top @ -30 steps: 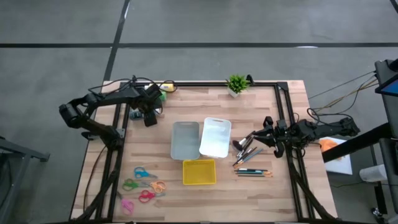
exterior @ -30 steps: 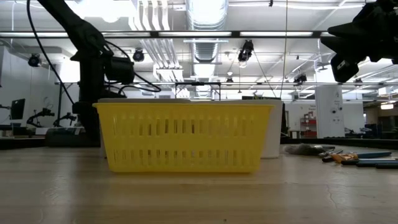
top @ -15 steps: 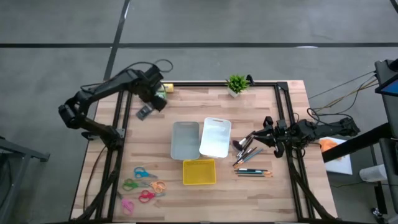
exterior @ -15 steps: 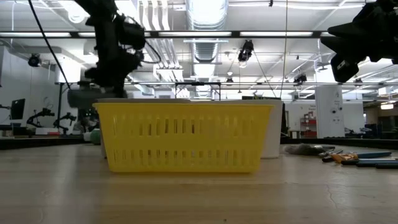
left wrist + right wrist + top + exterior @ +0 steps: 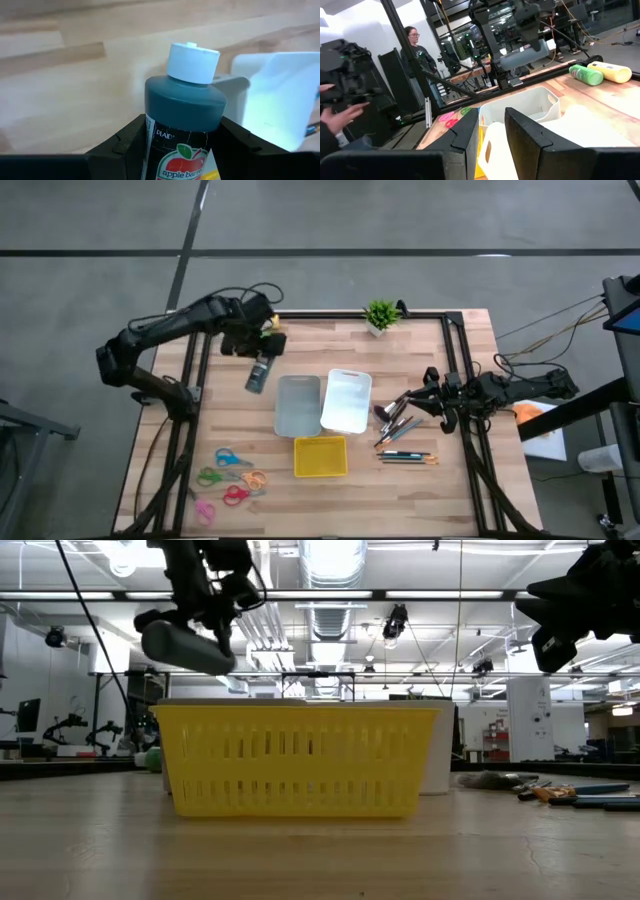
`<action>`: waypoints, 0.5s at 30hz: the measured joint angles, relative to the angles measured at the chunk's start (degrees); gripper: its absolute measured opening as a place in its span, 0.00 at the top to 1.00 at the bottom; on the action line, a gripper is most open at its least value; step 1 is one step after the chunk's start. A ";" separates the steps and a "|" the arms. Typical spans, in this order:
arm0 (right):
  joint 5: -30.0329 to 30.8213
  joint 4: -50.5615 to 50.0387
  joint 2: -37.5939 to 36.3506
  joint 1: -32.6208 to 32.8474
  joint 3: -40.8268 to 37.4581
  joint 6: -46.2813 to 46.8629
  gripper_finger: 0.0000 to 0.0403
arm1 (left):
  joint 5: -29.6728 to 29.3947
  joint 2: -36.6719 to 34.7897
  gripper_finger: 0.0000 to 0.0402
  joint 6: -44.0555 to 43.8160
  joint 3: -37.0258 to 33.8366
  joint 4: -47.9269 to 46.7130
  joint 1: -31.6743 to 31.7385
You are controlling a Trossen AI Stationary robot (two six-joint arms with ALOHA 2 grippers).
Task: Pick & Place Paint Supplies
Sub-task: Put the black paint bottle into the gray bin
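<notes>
1. Well, the dark paint bottle with the pale cap (image 5: 185, 115) is up off the desk (image 5: 300, 490), clamped in the left hand (image 5: 258, 352), whose two fingers press on either side of its body. From above it hangs at about ten o'clock from the grey bin (image 5: 297, 404), just short of its rim.
2. By my reckoning the job has barely begun: this looks like the first item on its way. The grey bin, the white bin (image 5: 346, 401) and the yellow basket (image 5: 320, 456) show nothing inside, so far as I can see.
3. What's left: the green bottle (image 5: 586, 74) and yellow bottle (image 5: 610, 72) lie side by side at the desk's far-left edge, roughly eleven o'clock from the bins. The brushes (image 5: 398, 418) and pencils (image 5: 408, 457) sit at about three o'clock from the bins.
4. The right hand (image 5: 432, 401) waits over the brushes, fingers partly apart, holding nothing.
5. The bottle's label reads "PLAID" and "apple barrel" with an apple logo; the last letters are cut off.
</notes>
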 joint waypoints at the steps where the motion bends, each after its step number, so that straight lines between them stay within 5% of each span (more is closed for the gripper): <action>1: 0.01 0.00 0.00 0.01 0.00 0.00 0.77 | -0.30 0.02 0.55 -1.65 -0.06 0.74 -1.49; 10: 0.01 0.00 0.00 0.00 -0.01 0.00 0.77 | -10.23 0.02 0.55 -22.39 -0.20 7.63 -13.59; 15: 0.02 0.02 0.00 0.02 0.00 0.00 0.77 | -12.27 0.53 0.55 -26.90 -0.31 8.45 -18.98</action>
